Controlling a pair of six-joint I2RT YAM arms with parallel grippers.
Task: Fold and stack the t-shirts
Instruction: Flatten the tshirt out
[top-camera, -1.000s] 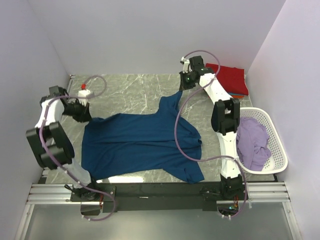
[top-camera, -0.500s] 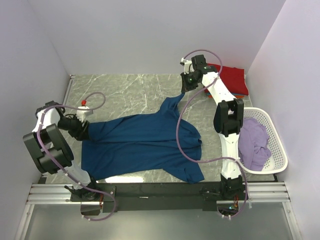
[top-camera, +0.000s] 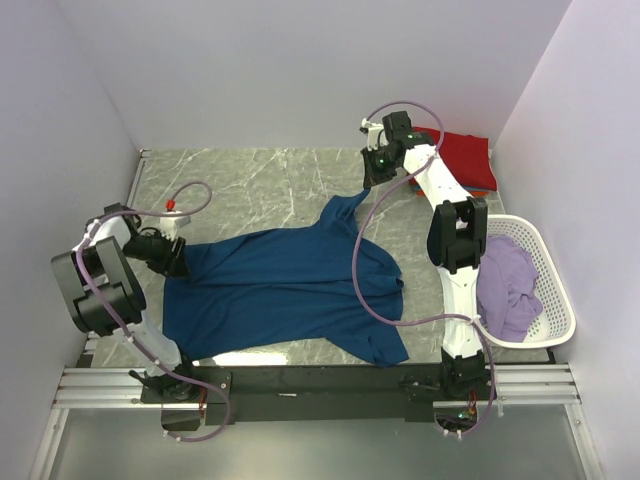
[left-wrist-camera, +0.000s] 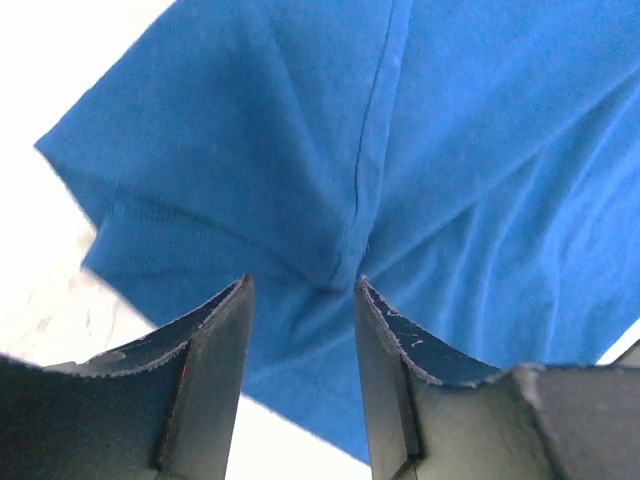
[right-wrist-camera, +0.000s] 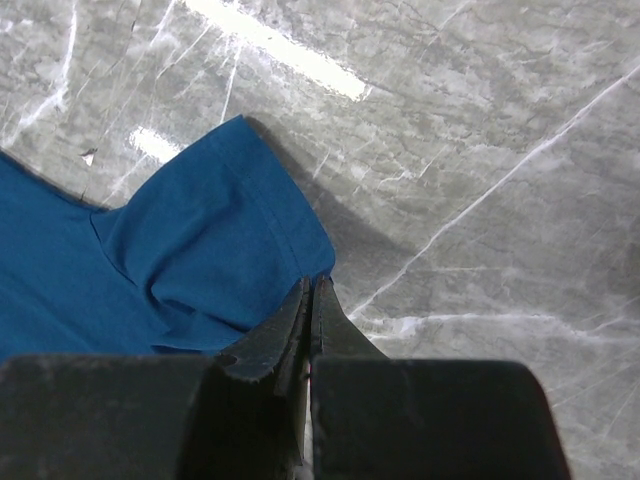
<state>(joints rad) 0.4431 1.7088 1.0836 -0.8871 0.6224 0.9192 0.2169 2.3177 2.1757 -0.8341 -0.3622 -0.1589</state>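
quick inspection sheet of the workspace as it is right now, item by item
surface: grey marble table, veined
job's things: blue t-shirt spread out unfolded, one sleeve lifted; red t-shirt flat at far right corner; lilac garment crumpled in white basket
clutter: nothing seen
grippers: right pincer shut on blue t-shirt's sleeve hem; left pincer fingers apart around a fold at its left edge, grip unclear
cables: right arm's cable trails across the blue t-shirt; left arm's cable loops above the table
surroundings: pale walls on three sides; metal frame at near edge
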